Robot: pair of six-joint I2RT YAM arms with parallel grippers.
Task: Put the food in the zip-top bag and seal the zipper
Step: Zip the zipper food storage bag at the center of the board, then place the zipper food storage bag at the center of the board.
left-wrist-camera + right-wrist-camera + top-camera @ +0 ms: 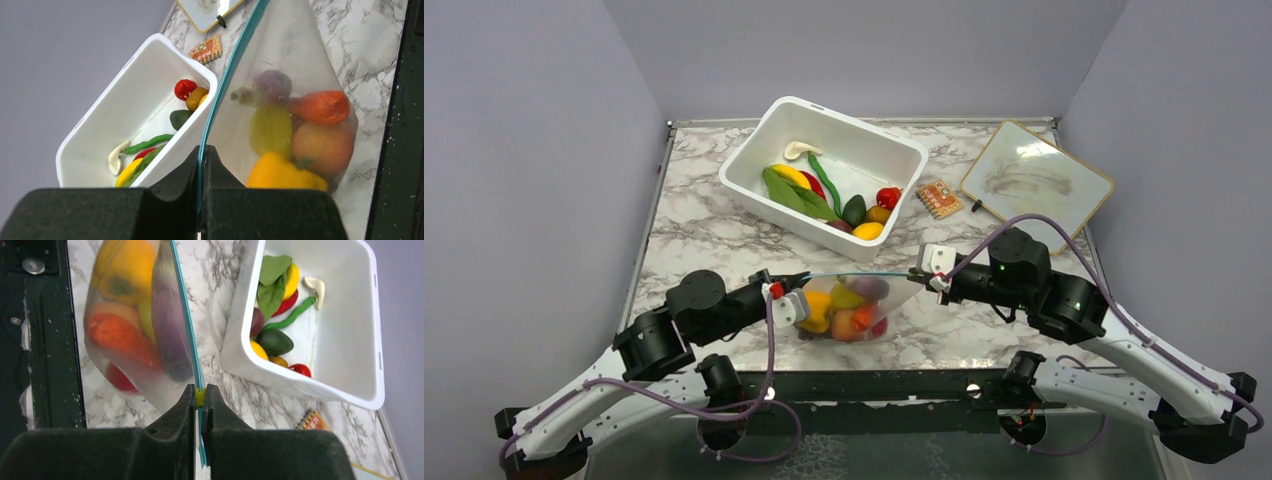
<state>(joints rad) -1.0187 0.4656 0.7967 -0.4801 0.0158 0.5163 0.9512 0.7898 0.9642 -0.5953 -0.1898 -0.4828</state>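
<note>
Left gripper (201, 152) and right gripper (199, 392) each clamp an end of the zipper (864, 274), keeping it taut, likely for sealing, so the bag (899, 296) with food (844, 315) inside hangs between them near the tub (774, 205).

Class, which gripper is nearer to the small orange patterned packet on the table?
Right. The right gripper pinches the zip-top bag's end directly on the near side of the packet; the left gripper pinches the other end, farther left.

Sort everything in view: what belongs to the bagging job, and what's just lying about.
Job: zip-top bag, zipper, bagged food, unbagged food, left gripper, right gripper (both shut on the zipper).
Lying about: white tub holding the unbagged food, orange packet, whiteboard.
</note>
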